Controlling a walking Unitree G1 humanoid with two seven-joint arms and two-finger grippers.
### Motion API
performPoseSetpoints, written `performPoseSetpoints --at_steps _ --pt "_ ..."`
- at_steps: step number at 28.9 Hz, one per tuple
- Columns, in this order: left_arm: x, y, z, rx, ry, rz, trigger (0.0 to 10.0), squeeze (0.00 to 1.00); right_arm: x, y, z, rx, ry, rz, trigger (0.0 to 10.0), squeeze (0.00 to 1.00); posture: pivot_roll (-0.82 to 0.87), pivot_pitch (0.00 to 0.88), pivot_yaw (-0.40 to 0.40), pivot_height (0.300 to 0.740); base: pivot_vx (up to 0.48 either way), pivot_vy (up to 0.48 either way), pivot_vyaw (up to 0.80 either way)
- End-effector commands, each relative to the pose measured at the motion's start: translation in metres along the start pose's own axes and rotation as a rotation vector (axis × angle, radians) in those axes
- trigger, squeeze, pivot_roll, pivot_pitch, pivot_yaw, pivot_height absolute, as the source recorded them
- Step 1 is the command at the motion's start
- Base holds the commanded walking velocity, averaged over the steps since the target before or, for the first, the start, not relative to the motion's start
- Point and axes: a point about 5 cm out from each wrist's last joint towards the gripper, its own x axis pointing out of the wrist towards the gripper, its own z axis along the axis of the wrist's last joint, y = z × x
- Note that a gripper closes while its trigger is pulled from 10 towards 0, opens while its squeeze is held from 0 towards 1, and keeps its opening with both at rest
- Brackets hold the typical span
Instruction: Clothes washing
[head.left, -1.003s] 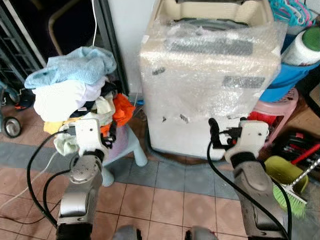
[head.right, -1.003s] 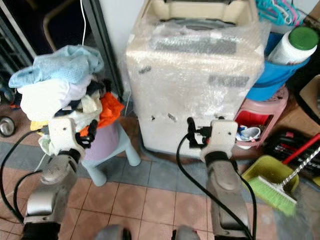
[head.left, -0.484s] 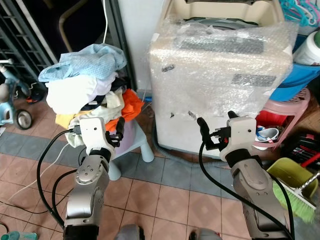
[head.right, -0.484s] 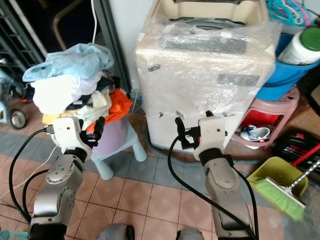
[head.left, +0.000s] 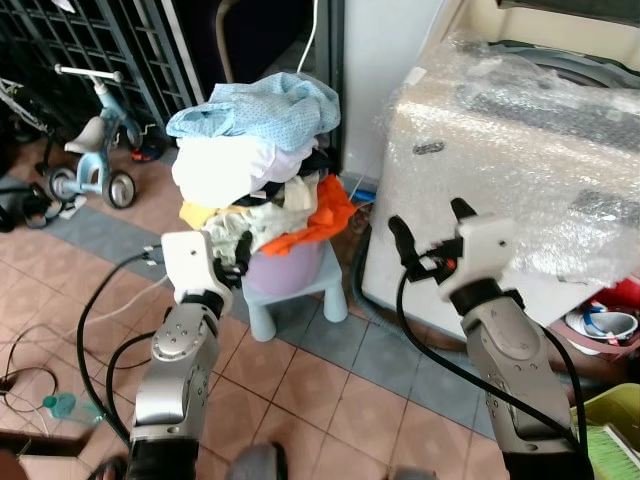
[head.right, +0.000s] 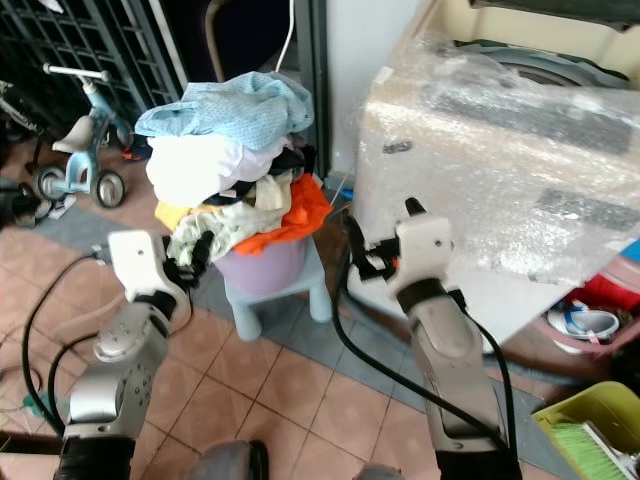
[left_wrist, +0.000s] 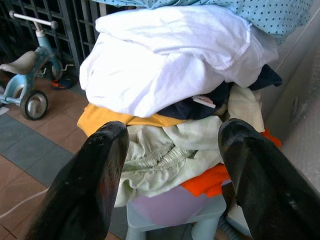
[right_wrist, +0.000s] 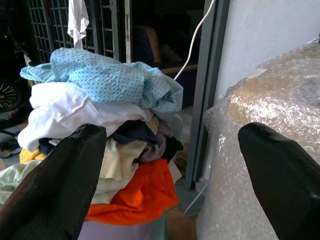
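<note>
A tall pile of clothes (head.left: 255, 165) is heaped in a lilac basket (head.left: 285, 270) that is set on a pale blue stool (head.left: 300, 300) on the tiled floor (head.left: 330, 380). The pile is topped by a light blue dotted cloth (head.left: 260, 105), with a white garment (left_wrist: 165, 60) beneath it and an orange piece (head.left: 325, 215) hanging at the side nearest the washing machine (head.left: 520, 160), which is wrapped in bubble film and stands just beside the stool.

The left pincer (head.left: 232, 262) is held with its fingers (left_wrist: 95, 175) spread, short of the lower edge of the pile, where a pale green garment (left_wrist: 165, 160) is seen between them; nothing is pinched. The right pincer (head.left: 428, 232) is also spread and empty, raised in front of the machine, near the pile's orange side but apart from it.

A child's tricycle (head.left: 95, 150) is parked by a dark grille, well apart from the pile.
</note>
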Motion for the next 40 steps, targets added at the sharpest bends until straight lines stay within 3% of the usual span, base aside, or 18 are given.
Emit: performPoseSetpoints --at_steps 1,15,25,33,40 --pt "0.001 -0.007 0.000 -0.003 -0.002 -0.020 10.0 0.00 -0.001 -0.002 -0.003 -0.004 0.011 0.008 10.0 0.00 -0.06 0.090 0.068 0.740 0.405 0.255 0.69" --pt "0.004 -0.012 0.000 -0.018 0.002 -0.020 10.0 0.00 0.000 0.013 -0.003 -0.050 0.001 0.101 10.0 0.00 -0.07 0.093 0.071 0.740 0.345 0.325 0.64" --pt "0.001 -0.010 -0.004 -0.008 0.034 0.004 10.0 0.00 0.007 0.010 -0.002 -0.063 -0.013 0.111 10.0 0.00 -0.05 0.094 0.070 0.740 0.079 0.192 0.00" --pt "-0.002 -0.006 -0.003 0.004 0.022 0.012 10.0 0.00 0.024 0.003 0.006 -0.132 -0.047 0.141 10.0 0.00 -0.03 0.099 0.064 0.740 0.000 0.333 0.00" --pt "-0.004 -0.006 -0.004 0.029 0.029 0.022 10.0 0.00 0.035 -0.014 0.002 -0.254 -0.011 0.011 10.0 0.00 -0.03 0.101 0.066 0.740 0.000 0.000 0.00"
